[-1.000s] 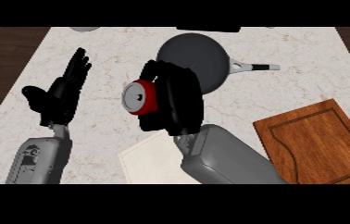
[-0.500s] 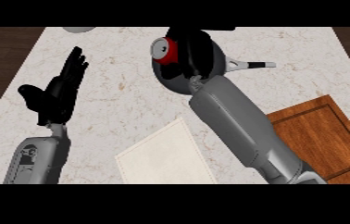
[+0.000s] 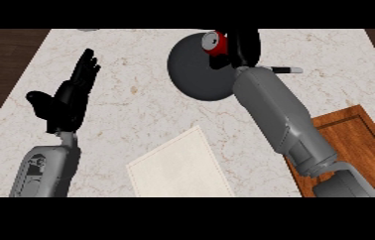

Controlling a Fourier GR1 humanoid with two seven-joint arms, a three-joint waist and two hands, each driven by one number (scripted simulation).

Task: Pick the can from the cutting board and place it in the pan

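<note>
Right hand (image 3: pixel 238 48) is curled round the can (image 3: pixel 213 42), holding it over the far part of the pan (image 3: pixel 196 75) on the bench (image 3: pixel 139 60). Can is probably light, rigid and smooth-walled (slippery), best gripped round its side. Left hand (image 3: pixel 70 97) rests open at the view's left.
</note>
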